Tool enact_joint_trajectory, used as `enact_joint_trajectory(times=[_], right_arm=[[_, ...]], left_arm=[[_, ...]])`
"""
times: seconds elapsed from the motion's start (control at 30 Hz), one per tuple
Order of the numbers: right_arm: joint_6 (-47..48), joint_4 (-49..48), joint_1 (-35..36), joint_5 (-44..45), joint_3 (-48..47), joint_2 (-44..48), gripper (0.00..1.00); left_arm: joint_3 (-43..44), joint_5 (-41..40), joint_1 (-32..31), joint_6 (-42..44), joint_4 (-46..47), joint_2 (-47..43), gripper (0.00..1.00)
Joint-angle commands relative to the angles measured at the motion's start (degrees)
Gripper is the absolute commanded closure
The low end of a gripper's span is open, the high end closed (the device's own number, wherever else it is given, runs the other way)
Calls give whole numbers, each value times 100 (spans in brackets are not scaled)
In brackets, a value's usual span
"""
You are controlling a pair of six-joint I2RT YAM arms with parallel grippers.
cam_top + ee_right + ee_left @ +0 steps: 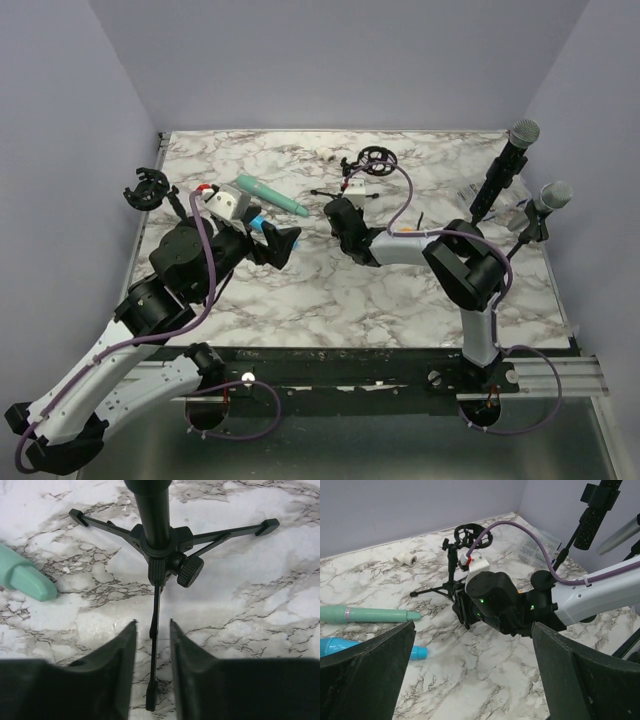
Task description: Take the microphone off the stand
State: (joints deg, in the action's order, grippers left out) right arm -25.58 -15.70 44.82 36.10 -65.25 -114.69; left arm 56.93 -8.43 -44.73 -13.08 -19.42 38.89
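Two microphones stand in tall stands at the back right: one with a black body [510,160] and one with a grey head [553,196]; both show in the left wrist view [592,515] [620,530]. A small tripod stand [360,180] with an empty ring mount stands at the back centre. My right gripper [338,210] is low in front of it, slightly open, with one tripod leg [154,630] between its fingers, untouched. My left gripper [285,243] is open and empty over the table's middle left, facing the right gripper [485,600].
A teal pen-shaped object and a blue one [340,646] lie on the marble table [330,290] at the left. A black mount [147,188] stands at the far left. A white fitting [404,558] and a clear box [537,550] lie near the back.
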Motion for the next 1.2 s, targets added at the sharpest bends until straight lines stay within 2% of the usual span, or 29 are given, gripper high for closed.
enact_joint_trajectory(times=[0.0,0.1,0.23,0.5,0.7,0.93,1.17], right_arm=[[-3,524,-48,88,-91,339,60],[4,894,-43,-53,200,934,46],[-89,1859,-43,-333,427,1766,36],[45,2722,-44,-580,1326,3910,27],[-129,3297,-47,-456,1498,4643,25],[17,4173,-43,-83,502,5140,24],[540,5163,-44,1507,-1313,4685,20]], left_arm=[[-15,-140,-46,86,25,10,2],[-28,-207,-46,131,45,-114,2],[-15,-306,74,208,30,-226,2],[-68,-300,680,213,83,-122,2],[-151,-238,817,258,182,125,2],[-68,152,921,105,133,500,2],[-98,142,931,113,145,446,2]])
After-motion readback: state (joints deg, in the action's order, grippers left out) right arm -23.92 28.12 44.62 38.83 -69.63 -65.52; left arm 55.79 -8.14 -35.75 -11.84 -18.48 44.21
